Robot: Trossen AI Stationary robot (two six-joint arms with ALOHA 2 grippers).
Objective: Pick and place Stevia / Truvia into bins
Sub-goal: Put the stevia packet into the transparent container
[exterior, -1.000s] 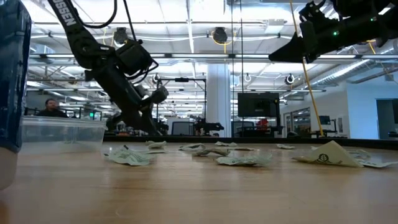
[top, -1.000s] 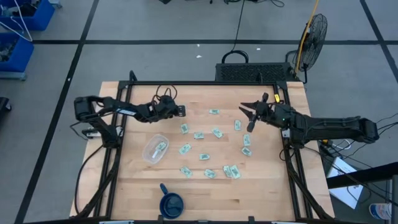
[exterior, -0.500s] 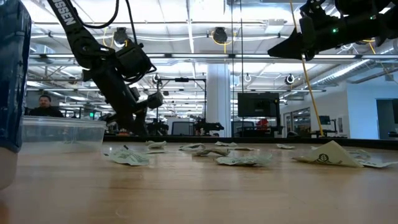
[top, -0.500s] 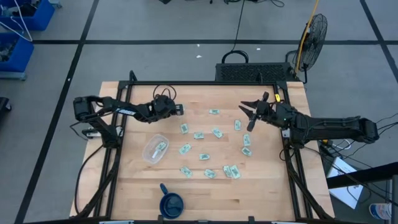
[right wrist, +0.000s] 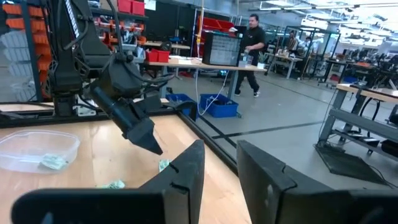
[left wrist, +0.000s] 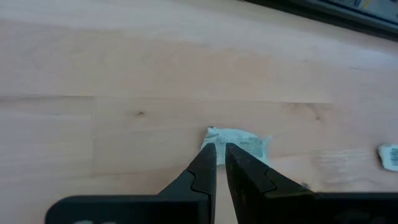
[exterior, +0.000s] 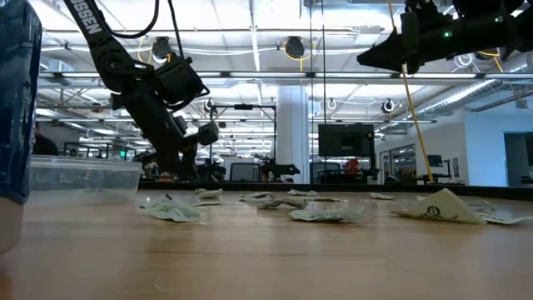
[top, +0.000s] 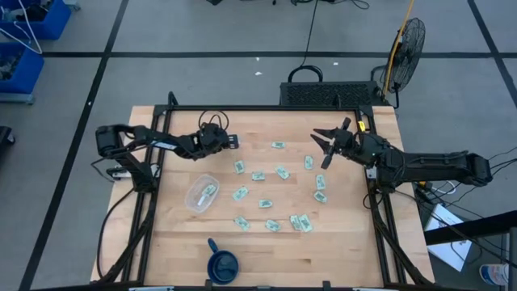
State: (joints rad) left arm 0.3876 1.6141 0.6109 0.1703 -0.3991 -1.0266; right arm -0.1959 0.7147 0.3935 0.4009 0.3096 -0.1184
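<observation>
Several pale green and white Stevia sachets (top: pixel 264 203) lie flat across the middle of the wooden table. The clear bin (top: pixel 201 194) stands at the left, with one sachet (top: pixel 208 191) in it. Beyond the bin, toward the far left, my left gripper (top: pixel 235 142) hangs above the table, slanting down and shut on nothing. My right gripper (top: pixel 321 152) is open and held high and level over the table's far right, with nothing between its fingers (right wrist: pixel 186 171). My left gripper holds nothing between its two fingertips. The fingers slant down from the table's left side. A sachet lies on the table past the tips, and the low view shows the tips (exterior: pixel 212 131) just above the table.
A dark blue cup with a handle (top: pixel 222 263) stands at the near edge, in front of the bin. A black frame (top: pixel 266 108) runs along the table's far edge and sides. People move about in the room beyond the table.
My left gripper has turned a little at the wrist while staying in place, still holding nothing. My right gripper has risen a little without moving sideways.
</observation>
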